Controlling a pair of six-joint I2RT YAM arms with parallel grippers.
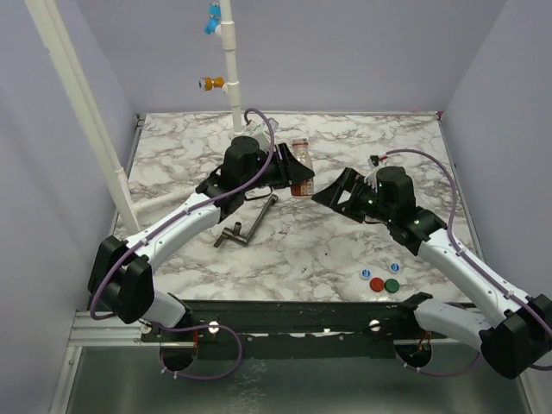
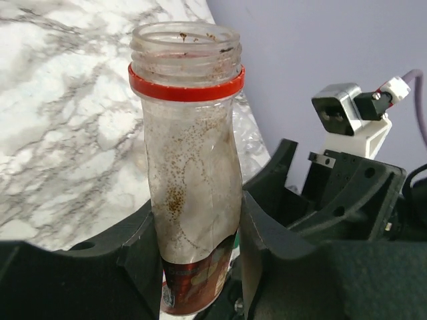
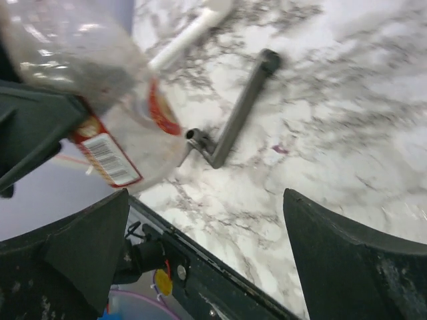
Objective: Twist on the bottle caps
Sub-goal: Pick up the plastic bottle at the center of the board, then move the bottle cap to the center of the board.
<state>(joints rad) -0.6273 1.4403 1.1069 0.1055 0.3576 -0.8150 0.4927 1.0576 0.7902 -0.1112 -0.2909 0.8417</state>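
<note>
Left pincer [image 2: 198, 252] is clamped low on the bottle [image 2: 190, 153], leaving the open neck clear, probably so a cap can go on. Right pincer [image 3: 207, 213] is wide and empty, facing the bottle. The caps [image 1: 377, 284] sit lower right on the tabletop [image 1: 328, 250], none picked yet.

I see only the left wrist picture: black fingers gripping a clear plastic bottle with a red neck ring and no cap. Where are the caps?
Observer: On the marble table beside the right arm: a small round plastic red cap, a green cap, two white-and-blue caps.
Visitor: Other claw holding anything?
Observer: No, the right gripper is open, empty, facing the clear plastic bottle.
Visitor: Anything else lying there?
Observer: A grey metal crank-shaped bar.
</note>
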